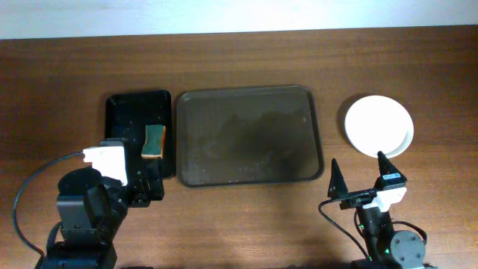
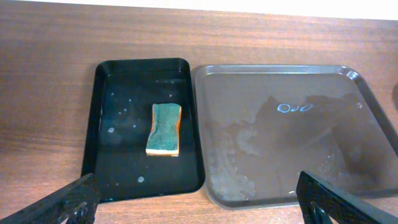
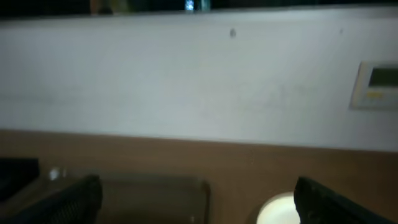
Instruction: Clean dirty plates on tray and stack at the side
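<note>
The tray (image 1: pixel 246 134) holds no plate, so the work looks essentially done, and what is left is probably a check and a clean retreat. The main point is that neither arm brushes the stack while pulling clear. The right gripper (image 1: pixel 358 163) hovers just in front of the plates (image 1: pixel 379 125) with its fingers spread wide and nothing between them, one tip close to the stack's near rim. Any move from here is best made up or back towards the arm's base, not forward or sideways. The left gripper (image 2: pixel 196 180) is also spread and empty, above the near edges of the two trays. The sponge (image 1: pixel 154 140) lies in the small black tray (image 1: pixel 123 112), so there is nothing for it to carry. The plates sit on the desk (image 1: pixel 239 60) to the right of the tray, well apart from it. They are round, white and free of visible smears on top. A second rim peeks out at the lower right, so the stack is slightly offset; how many plates it holds cannot be told. The tray itself is dark brown, with wet patches and droplets across its floor.
</note>
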Tool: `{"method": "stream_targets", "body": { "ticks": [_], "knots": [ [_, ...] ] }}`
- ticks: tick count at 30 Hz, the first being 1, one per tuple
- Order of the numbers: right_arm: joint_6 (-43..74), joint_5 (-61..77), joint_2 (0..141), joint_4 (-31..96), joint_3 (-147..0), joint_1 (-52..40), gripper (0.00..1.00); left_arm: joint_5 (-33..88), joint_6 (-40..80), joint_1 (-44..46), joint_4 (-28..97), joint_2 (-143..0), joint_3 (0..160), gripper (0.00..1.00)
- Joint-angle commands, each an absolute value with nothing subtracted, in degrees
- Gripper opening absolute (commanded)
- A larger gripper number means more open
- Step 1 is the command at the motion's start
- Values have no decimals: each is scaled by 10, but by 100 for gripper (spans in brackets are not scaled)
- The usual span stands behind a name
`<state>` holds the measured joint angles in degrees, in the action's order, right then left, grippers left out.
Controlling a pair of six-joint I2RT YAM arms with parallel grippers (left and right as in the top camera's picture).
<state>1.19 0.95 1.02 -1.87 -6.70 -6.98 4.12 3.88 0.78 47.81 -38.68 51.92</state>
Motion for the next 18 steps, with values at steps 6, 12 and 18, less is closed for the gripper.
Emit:
{"method": "stream_targets", "body": {
  "ticks": [6, 12, 18],
  "knots": [
    [-57, -6, 2, -75, -3, -74, 99, 48, 34, 5, 479, -385, 514, 99],
    [-71, 7, 2, 46, -3, -60, 99, 48, 34, 5, 479, -385, 514, 99],
    [-70, 8, 2, 46, -3, -55, 99, 48, 34, 5, 479, -385, 514, 99]
  ]
}}
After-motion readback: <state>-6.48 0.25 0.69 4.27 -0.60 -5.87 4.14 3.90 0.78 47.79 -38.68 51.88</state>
